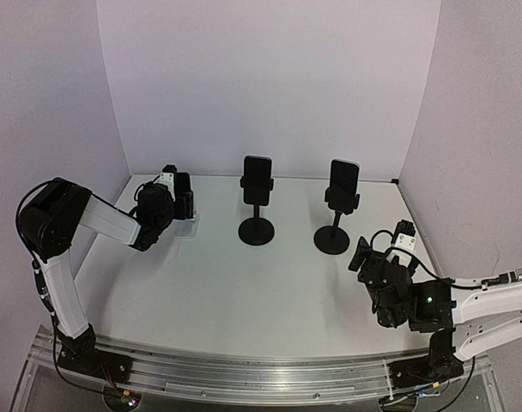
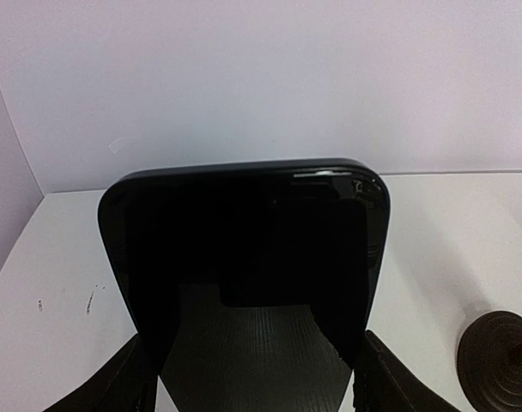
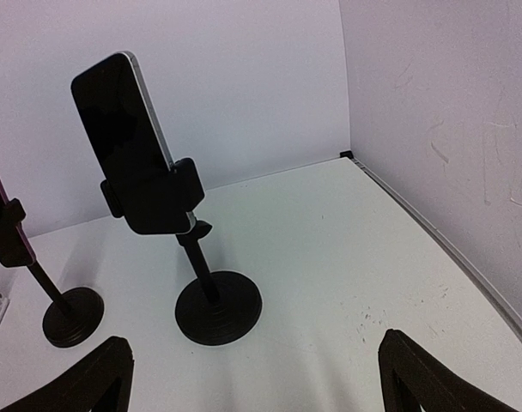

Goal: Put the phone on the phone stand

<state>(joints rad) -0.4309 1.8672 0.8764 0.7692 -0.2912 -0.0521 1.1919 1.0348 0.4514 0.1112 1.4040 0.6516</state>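
Top external view: at left middle of the frame, the left gripper [image 1: 179, 202] clasps a dark phone [image 1: 184, 190] upright by its edges, beside a small clear stand [image 1: 190, 227]. At centre, a black stand [image 1: 257, 230] carries a second phone [image 1: 257, 177]; another black stand [image 1: 332, 239] carries a third phone [image 1: 343, 179]. At lower right, the right gripper [image 1: 369, 257] has its fingers spread wide and holds nothing.

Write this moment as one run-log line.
left gripper: shut on phone | right gripper: open, empty | middle stand, right stand: each loaded
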